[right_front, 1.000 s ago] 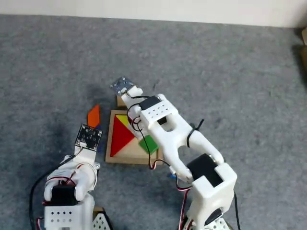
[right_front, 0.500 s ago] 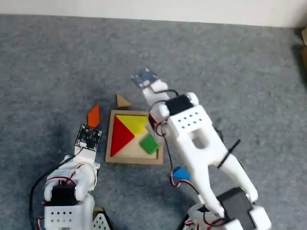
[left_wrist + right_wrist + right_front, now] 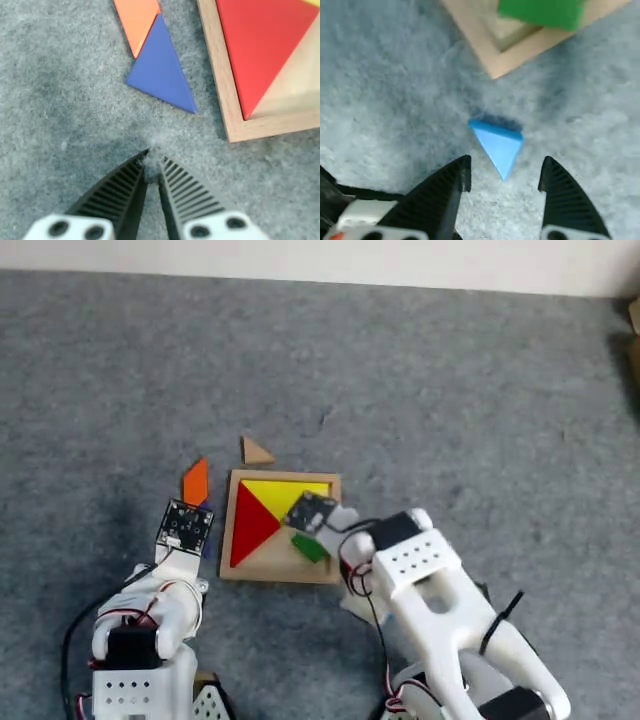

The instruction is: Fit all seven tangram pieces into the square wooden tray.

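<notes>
The square wooden tray holds a red triangle, a yellow triangle and a green square. On the carpet beside it lie an orange parallelogram and a tan triangle. My left gripper is shut and empty, low over the carpet just short of a dark blue triangle that touches the orange parallelogram. My right gripper is open, and a small light blue triangle lies between its fingers by the tray's corner.
Grey carpet covers the whole table. The right arm reaches over the tray's near right corner, its camera board above the green square. The left arm stands at the tray's near left side. Open carpet lies beyond the tray.
The right arm swung from beyond the tray's far left corner, round the far side, back to the near right corner, and now covers the light blue triangle. The left arm kept still.
</notes>
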Controlling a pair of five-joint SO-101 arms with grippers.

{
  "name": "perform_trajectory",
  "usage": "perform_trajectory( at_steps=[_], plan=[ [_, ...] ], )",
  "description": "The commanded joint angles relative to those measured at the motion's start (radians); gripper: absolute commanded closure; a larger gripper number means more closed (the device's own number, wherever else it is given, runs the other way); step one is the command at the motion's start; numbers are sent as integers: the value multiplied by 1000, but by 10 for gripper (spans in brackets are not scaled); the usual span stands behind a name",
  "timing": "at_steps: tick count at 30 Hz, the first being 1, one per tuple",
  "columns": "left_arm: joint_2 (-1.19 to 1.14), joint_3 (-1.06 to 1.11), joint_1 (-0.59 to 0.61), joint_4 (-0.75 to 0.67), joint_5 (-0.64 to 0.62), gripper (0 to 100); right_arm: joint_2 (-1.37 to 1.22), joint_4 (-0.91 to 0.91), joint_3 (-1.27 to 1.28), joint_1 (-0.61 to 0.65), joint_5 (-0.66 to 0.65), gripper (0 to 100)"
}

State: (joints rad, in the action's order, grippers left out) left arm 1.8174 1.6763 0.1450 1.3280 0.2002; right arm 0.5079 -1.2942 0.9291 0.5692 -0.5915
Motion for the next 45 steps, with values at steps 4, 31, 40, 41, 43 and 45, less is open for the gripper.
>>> perform_trajectory(
  at_steps=[4,31,40,41,43,45],
  plan=[
    [4,19,10,6,-5,995,41,159,147,10,-109,778],
    [4,19,10,6,-5,995,53,360,300,1,-123,901],
    [4,19,10,6,-5,995,53,170,97,-93,-115,903],
    [4,19,10,6,-5,995,53,153,67,-94,-94,903],
    [4,19,10,6,-5,995,53,125,5,-91,-51,903],
    [4,19,10,6,-5,995,53,113,-48,-87,-20,903]
  ],
)
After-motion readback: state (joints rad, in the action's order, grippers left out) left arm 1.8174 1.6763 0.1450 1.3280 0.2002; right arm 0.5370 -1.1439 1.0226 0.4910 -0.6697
